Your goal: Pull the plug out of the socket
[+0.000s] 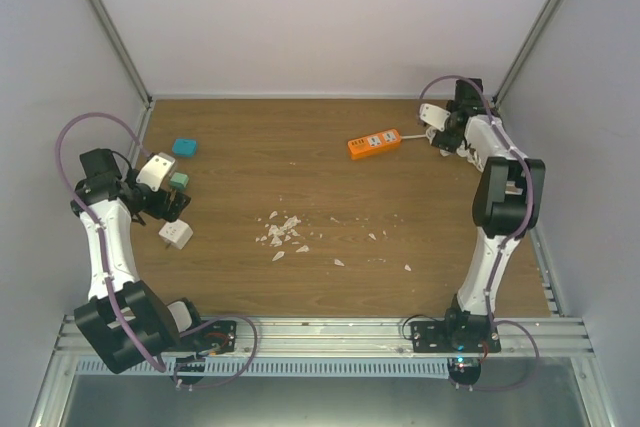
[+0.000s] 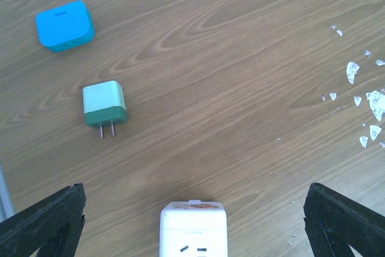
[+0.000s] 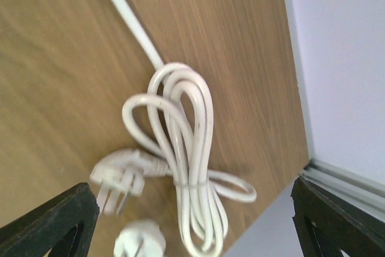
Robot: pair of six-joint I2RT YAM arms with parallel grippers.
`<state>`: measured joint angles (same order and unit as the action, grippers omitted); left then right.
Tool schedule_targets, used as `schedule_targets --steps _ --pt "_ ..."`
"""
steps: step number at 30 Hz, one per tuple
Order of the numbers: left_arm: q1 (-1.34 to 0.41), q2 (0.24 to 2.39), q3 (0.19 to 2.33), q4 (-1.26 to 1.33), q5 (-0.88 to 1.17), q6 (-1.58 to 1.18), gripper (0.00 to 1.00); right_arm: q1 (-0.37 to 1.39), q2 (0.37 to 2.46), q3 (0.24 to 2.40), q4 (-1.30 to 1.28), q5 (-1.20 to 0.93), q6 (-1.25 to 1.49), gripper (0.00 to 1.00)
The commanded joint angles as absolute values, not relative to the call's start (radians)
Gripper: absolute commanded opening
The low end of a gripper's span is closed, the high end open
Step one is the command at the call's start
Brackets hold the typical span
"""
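Observation:
A white socket cube [image 2: 194, 228] lies on the wooden table, its slots facing up and empty; it also shows in the top view [image 1: 176, 235]. A green and white plug [image 2: 105, 108] lies free beyond it to the left, prongs bare. My left gripper [image 2: 192, 236] is open and hovers over the cube, one finger on either side of it and well apart from it. My right gripper [image 3: 195, 227] is open at the far right corner, above a coiled white cable [image 3: 189, 148] with a white pronged plug [image 3: 119, 176]. It holds nothing.
A blue adapter [image 2: 64, 25] lies beyond the green plug. An orange power strip [image 1: 375, 142] lies at the back right, joined to the white cable. A second round white plug [image 3: 139, 239] lies by the coil. White flakes [image 1: 283, 232] litter the table's middle. Walls close the sides.

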<state>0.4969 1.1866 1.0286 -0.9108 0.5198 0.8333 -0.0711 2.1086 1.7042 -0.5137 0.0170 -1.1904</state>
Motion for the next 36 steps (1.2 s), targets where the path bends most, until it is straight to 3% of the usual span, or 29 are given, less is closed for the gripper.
schedule_targets --steps 1,10,23,36 --pt "0.486 1.167 1.045 -0.91 0.561 0.818 0.99 -0.1 2.006 1.659 -0.609 0.003 -1.206 0.89" --pt "0.485 1.145 1.014 -0.885 0.574 0.816 0.99 -0.205 2.0 1.651 -0.749 0.003 -1.202 0.89" --pt "0.486 1.122 0.999 -0.876 0.603 0.818 0.99 -0.216 2.095 1.598 -0.619 0.069 -1.193 0.87" --pt "0.483 1.141 1.023 -0.878 0.629 0.802 0.99 -0.212 2.147 1.612 -0.517 0.078 -1.173 0.72"
